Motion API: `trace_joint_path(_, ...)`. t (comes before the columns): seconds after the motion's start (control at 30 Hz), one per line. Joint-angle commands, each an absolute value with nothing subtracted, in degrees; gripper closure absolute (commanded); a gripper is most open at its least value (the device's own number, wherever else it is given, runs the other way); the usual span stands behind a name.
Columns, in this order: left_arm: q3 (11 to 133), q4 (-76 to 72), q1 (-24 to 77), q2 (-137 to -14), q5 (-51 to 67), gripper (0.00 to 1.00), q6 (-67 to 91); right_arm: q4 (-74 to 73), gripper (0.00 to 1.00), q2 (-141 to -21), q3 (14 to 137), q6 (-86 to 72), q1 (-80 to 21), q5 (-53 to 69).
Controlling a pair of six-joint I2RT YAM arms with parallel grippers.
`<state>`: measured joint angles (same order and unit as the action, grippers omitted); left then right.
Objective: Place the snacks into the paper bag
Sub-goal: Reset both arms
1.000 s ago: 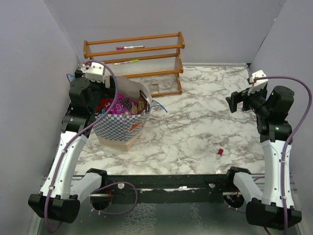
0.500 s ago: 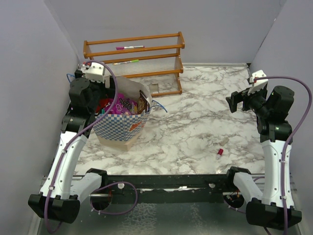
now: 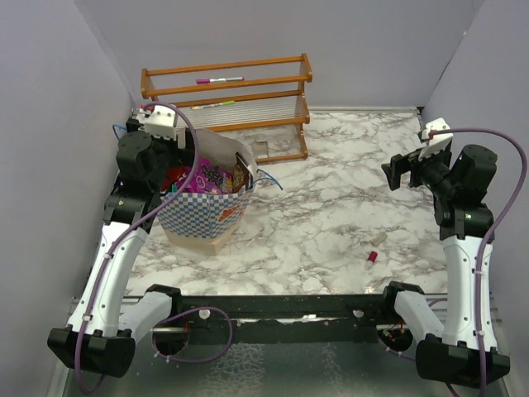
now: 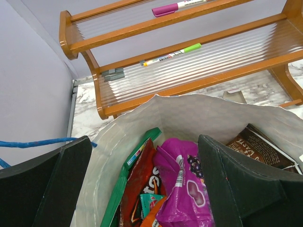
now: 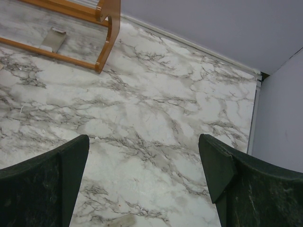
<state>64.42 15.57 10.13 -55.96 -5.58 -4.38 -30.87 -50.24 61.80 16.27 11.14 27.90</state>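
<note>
The blue-and-white checkered paper bag (image 3: 202,211) stands at the left of the marble table, its white inside wall (image 4: 189,113) facing the left wrist camera. Inside lie the snacks: a magenta candy pack (image 4: 187,189), a red Doritos packet (image 4: 142,179), a green packet edge (image 4: 125,175), a teal pack (image 4: 147,202) and a glossy brown bag (image 4: 255,149). They also show from above (image 3: 207,178). My left gripper (image 4: 144,156) hangs open and empty just above the bag's mouth (image 3: 165,161). My right gripper (image 3: 397,174) is open and empty, held high over bare marble at the right (image 5: 144,156).
A wooden rack (image 3: 227,103) with a magenta marker (image 4: 177,6) and a green-capped marker (image 4: 170,54) stands behind the bag. A tiny red-pink cap (image 3: 372,257) lies on the marble near the front right. Grey walls close both sides.
</note>
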Motion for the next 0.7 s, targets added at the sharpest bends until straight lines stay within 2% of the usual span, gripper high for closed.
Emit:
trace_joint_path(0.0, 66.03, 16.08, 9.75, -54.81, -6.56, 0.03, -3.78, -30.94, 0.01, -50.3, 63.72, 15.91, 10.9, 28.9)
trace_joint_path(0.67, 65.83, 15.82, 9.76, -54.76, -7.38, 0.03, -3.88, -31.06, 0.0, -50.41, 63.85, 15.91, 10.9, 29.16)
